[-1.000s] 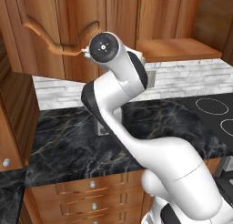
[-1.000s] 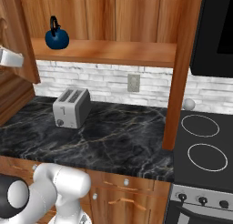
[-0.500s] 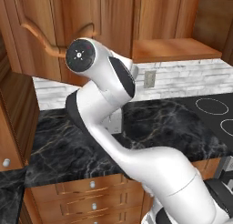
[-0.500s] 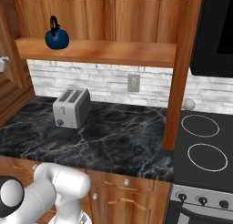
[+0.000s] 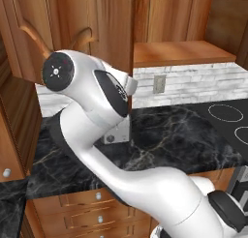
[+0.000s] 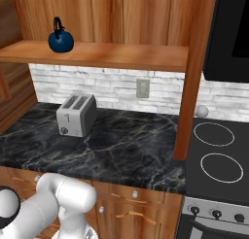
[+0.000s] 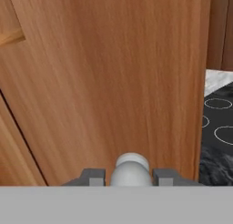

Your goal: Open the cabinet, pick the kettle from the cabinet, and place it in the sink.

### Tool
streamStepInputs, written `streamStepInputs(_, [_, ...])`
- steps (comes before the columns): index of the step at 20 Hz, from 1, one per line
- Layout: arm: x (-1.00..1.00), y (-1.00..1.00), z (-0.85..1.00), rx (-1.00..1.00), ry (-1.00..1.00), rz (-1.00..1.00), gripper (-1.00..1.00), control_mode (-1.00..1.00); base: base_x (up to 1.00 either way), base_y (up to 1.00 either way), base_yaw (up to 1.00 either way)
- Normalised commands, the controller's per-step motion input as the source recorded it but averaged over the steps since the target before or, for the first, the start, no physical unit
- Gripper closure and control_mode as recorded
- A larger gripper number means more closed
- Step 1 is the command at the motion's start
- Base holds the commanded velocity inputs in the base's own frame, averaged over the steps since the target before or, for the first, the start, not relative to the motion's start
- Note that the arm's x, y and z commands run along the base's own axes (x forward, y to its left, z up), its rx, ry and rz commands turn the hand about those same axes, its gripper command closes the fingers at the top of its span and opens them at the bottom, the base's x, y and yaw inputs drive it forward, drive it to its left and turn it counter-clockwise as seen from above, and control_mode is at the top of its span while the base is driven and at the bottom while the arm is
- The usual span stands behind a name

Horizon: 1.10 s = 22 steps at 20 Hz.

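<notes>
The cabinet (image 6: 126,54) stands open, and the dark-blue kettle (image 6: 61,39) sits upright at the left end of its shelf. In the hand view my gripper (image 7: 129,176) holds the door's round silver knob (image 7: 131,166) between its two fingertips (image 7: 93,176), pressed close to the cabinet door (image 7: 113,73). In the left base view the door (image 5: 104,19) is swung out toward me, with my arm (image 5: 92,101) in front of it and the hand hidden. The sink is out of view.
A silver toaster (image 6: 76,115) stands on the black marble counter (image 6: 121,145) below the shelf. A stovetop (image 6: 216,155) lies to the right, past a wooden side panel (image 6: 194,73). Drawer units (image 5: 97,215) run under the counter.
My arm has swung left and toward the cameras, drawing the cabinet door further open. The hand has left the left edge of the right base view.
</notes>
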Motion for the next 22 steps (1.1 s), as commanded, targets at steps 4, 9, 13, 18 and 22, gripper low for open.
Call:
streamStepInputs(4, [-0.32, 0.47, -0.15, 0.0, -0.08, 0.0, 1.0, -1.0, 0.0, 0.0, 0.0])
streamStepInputs(9, [-0.23, 0.53, -0.19, 0.0, -0.05, 0.0, 1.0, -1.0, 0.0, 0.0, 0.0])
streamStepInputs(13, [-0.18, 0.35, -0.22, 0.0, 0.0, 0.0, -1.0, -1.0, 0.0, 0.0, 0.0])
streamStepInputs(18, [-0.3, 0.12, -0.16, 0.02, 0.0, 0.0, -1.0, -1.0, 0.0, 0.0, 0.0])
streamStepInputs(22, [-0.44, 0.01, -0.13, 0.0, 0.0, 0.01, -1.0, -1.0, 0.0, 0.0, 0.0])
